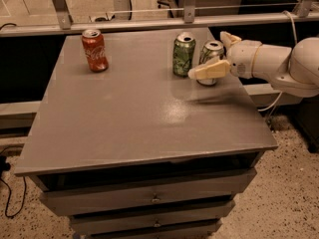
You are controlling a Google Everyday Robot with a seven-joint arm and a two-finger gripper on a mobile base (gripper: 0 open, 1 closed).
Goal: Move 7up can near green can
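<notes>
7up can (pixel 215 52), silver-white aluminium with green lettering: upright at the far right of the grey flat-topped table (pixel 139 113), just beside the dark green soda can with a pale swirly pattern (pixel 183 55), on that can's right. I see a narrow gap between the two; they do not touch.

Gripper (pixel 208 55), cream-coloured two-finger claw on the white arm (pixel 279 63), reaches in from the right edge at can height. Its fingers are spread, one on each side of the 7up can: the near finger (pixel 209 69) crosses in front of the can's lower body, and the far finger (pixel 228 37) sits behind and to the right of the can's rim. I read the claw as released, not clamped. Whether the near finger grazes the can I cannot tell.

Red cola can (pixel 94 50), upright, far left of the table top, well apart from the other two.

Grey drawers (pixel 154 198) sit below the table top. A metal rail (pixel 149 23) runs behind the table.
</notes>
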